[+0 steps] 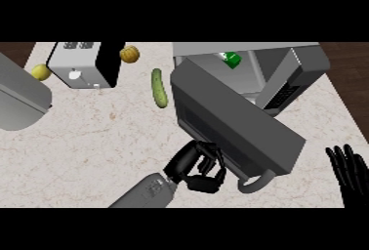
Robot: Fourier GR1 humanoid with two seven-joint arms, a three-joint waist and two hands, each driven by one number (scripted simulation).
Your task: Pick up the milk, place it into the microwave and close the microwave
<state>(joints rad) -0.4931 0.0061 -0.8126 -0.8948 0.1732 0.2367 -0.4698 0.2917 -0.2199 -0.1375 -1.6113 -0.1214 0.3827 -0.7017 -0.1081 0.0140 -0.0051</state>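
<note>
Careful: your curled, empty left hand (196,168) could slip off the door (234,124), leaving the microwave (288,68) ajar with milk (232,59) inside.

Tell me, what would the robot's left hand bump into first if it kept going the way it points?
Probably the microwave door. The left hand points up and right, already right beside the door's outer face; depth is hard to judge.

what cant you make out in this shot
- Milk in the microwave: head view shows only a green and white bit; the microwave's top hides the rest.
- Left hand: whether it touches the door is unclear.
- Right hand: cut by the right edge.
- Toaster: front details too small.
</note>
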